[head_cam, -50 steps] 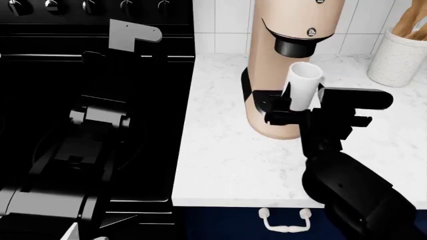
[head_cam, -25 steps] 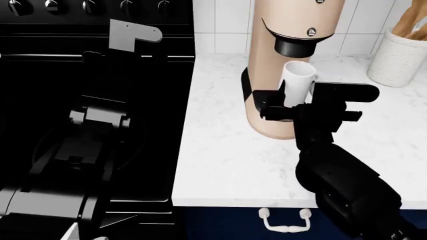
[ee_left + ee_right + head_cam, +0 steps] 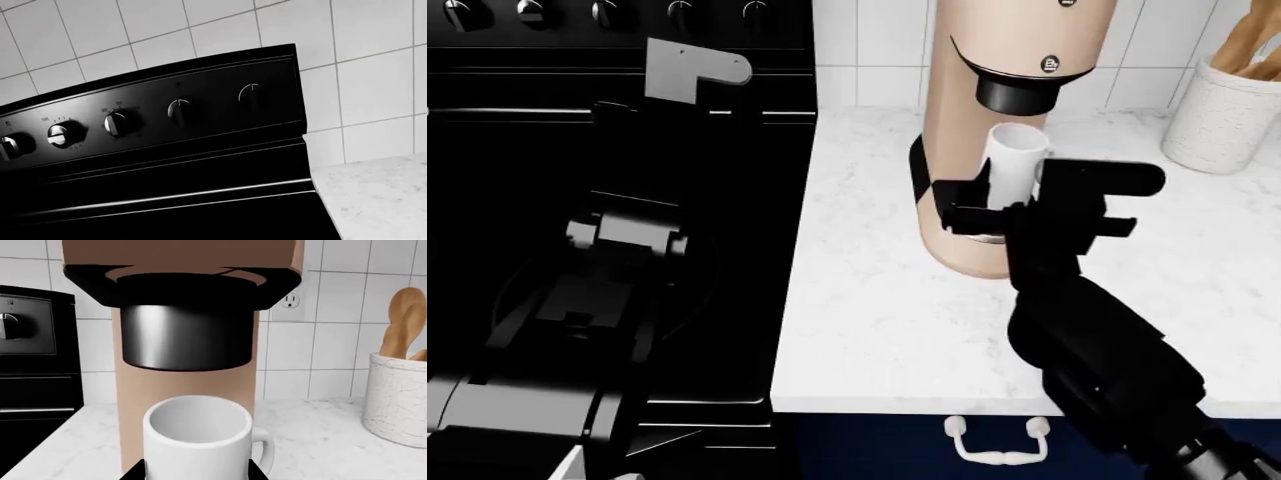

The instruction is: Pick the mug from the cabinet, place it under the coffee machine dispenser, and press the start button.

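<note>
White mug [image 3: 197,442] sits clamped low on its body in the right gripper [image 3: 1010,215] jaws, just below the dispenser [image 3: 187,342]. Rigid, light, glazed, likely slippery; grip mid-wall, not the handle. Left jaws: not visible.

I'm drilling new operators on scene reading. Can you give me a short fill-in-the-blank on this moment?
1. The right pincer holds the ____ mug.
2. The mug sits right below the black ____ of the coffee machine.
3. The crock beside the machine holds ____ utensils.

Missing words: white; dispenser; wooden
</note>
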Motion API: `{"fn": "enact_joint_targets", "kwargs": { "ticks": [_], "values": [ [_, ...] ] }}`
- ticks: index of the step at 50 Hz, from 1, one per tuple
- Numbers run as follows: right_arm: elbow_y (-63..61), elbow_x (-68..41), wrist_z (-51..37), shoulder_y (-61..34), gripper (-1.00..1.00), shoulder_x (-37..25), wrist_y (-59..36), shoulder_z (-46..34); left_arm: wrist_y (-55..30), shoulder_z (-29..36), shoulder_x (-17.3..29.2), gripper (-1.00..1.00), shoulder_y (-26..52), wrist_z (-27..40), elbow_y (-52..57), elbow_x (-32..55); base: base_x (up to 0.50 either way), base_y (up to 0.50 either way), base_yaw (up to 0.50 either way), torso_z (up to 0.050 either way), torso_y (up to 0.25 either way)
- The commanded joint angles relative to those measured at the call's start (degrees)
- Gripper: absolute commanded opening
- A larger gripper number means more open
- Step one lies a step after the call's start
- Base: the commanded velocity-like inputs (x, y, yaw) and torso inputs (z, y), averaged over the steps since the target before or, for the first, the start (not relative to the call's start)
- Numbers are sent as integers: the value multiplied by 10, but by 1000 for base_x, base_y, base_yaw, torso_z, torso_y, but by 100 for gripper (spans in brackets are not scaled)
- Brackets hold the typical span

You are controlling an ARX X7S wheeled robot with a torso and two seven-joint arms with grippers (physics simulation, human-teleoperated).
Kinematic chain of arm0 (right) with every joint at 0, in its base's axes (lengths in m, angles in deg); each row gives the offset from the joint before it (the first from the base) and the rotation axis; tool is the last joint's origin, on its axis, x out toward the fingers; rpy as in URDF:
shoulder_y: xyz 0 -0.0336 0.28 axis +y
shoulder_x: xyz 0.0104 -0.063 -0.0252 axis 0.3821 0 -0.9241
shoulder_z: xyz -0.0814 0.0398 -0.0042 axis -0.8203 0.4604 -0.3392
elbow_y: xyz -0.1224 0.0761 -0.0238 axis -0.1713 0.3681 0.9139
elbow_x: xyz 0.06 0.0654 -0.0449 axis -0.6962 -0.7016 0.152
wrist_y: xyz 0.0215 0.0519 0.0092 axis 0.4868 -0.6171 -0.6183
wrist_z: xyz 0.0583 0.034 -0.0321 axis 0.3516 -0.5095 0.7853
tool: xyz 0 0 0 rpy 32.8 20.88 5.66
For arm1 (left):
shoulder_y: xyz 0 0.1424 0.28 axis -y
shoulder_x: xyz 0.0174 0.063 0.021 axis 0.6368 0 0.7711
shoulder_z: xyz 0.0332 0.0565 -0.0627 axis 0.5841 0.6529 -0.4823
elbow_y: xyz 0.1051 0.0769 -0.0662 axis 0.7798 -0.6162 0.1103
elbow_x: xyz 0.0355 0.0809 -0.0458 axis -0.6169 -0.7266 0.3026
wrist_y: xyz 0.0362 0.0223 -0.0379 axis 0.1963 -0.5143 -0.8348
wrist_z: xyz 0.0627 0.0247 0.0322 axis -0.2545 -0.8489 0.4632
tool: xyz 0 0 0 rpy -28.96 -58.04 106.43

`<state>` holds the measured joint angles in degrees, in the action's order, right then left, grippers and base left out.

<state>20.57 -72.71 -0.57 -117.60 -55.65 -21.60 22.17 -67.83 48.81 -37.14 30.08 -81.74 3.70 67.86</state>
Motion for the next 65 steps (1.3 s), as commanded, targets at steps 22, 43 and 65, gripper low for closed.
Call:
{"fn": "enact_joint_targets", "kwargs": {
  "ticks": [22,43,65],
  "values": [
    [97,39,30,-28,-100,49,22,-2,1,0,0,100,0,-1,0,0,0,0,0,0,0],
    [159,51,46,-24,-100,70,50,-3,3,0,0,100,-1,0,0,0,0,0,0,0,0],
    [221,63,59,-30,-100,97,85,0,4,1,0,100,0,0,0,0,0,0,0,0,0]
  ]
}}
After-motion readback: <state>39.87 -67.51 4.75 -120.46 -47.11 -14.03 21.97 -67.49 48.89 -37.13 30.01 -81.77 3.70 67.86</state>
